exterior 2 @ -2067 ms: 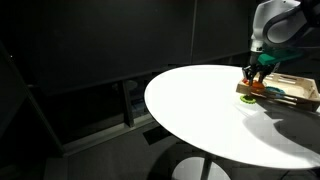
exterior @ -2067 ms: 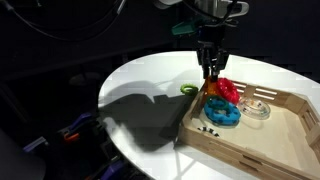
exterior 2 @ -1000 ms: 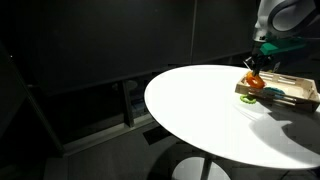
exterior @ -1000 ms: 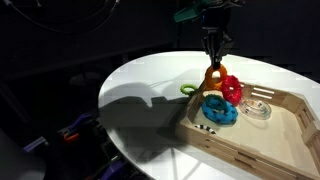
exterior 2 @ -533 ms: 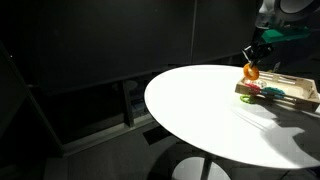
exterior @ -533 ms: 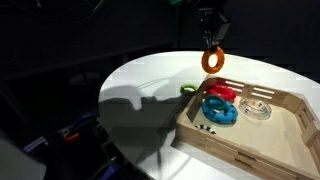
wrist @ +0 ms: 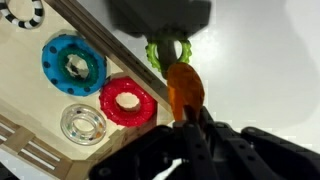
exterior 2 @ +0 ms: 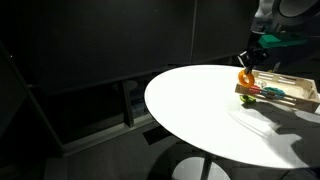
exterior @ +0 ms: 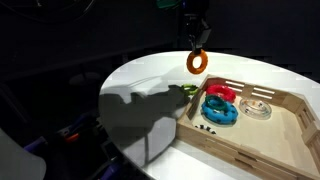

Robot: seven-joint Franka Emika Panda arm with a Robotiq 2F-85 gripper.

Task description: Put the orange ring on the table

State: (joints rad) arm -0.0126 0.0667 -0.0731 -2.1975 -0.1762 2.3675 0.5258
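Transport step: gripper (exterior: 199, 46) clamped on the orange ring (exterior: 197, 62), hanging over the table (exterior: 140, 80) beside the wooden tray (exterior: 290, 100); next I lower it onto the small green ring and release.

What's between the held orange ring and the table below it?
Wrist view: a small green ring lies on the table roughly under the orange ring, beside the wooden tray.

The orange ring (exterior: 197, 61) has risen from the tray (exterior: 226, 144), over the table (exterior: 140, 75).
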